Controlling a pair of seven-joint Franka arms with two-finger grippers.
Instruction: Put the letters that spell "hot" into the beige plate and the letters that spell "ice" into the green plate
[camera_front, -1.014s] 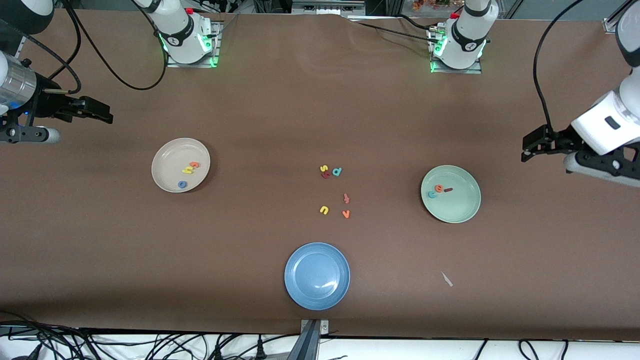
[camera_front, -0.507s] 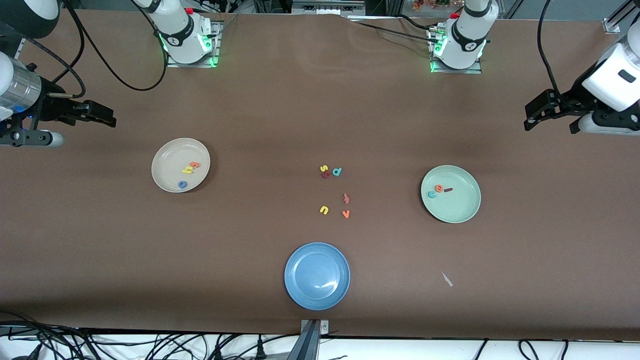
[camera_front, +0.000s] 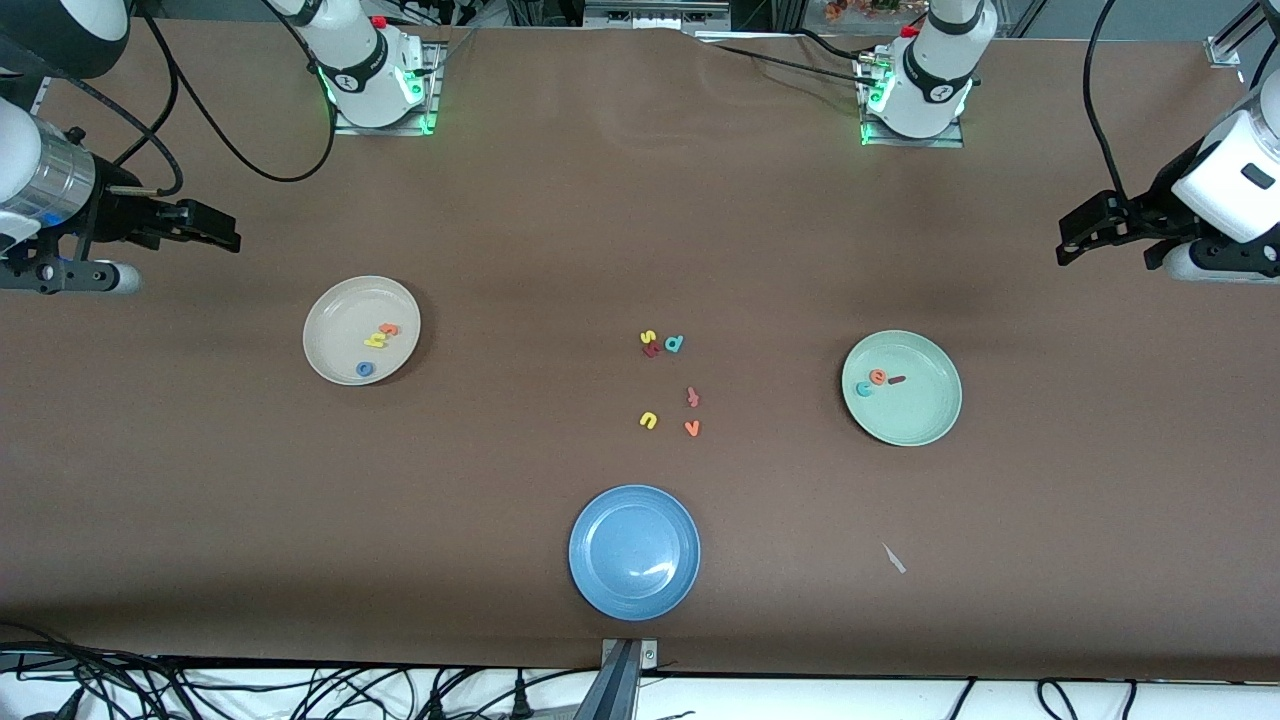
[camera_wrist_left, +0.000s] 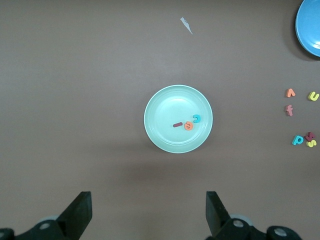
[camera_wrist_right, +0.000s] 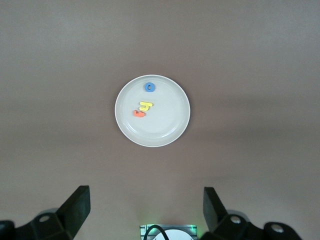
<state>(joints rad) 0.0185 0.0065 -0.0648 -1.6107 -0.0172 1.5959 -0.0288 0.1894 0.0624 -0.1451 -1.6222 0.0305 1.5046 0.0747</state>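
Judged from how things lie, the sorting does not look finished: letters still lie loose in the table's middle and one plate is empty. The round, shallow beige plate (camera_front: 345, 300), toward the right arm's end of the table, holds the tiny yellow foam "h" (camera_front: 375, 340), the orange hooked foam "t" (camera_front: 389, 328) touching or just beside it, and the blue ring-shaped foam "o" (camera_front: 365, 369) a little apart, nearer the front camera. The round pale mint-green plate (camera_front: 915, 420), toward the left arm's end, holds the teal foam "c" (camera_front: 864, 388), the orange foam "e" (camera_front: 878, 377) and the dark red straight foam bar "i" (camera_front: 897, 379), set close in a short row. The round blue plate (camera_front: 634, 590), nearest the front camera, has nothing in it. Loose on the brown table between the beige and green plates lie the other foam letters (camera_front: 670, 385): a yellow "s", a teal "d", a dark red one, a pinkish-red "t"-like one, a yellow "u" and an orange "v". The right gripper (camera_front: 215, 232) hangs over bare table at its own end, fingers spread and holding nothing; the left gripper (camera_front: 1078, 235) hangs likewise over its end, fingers spread and empty
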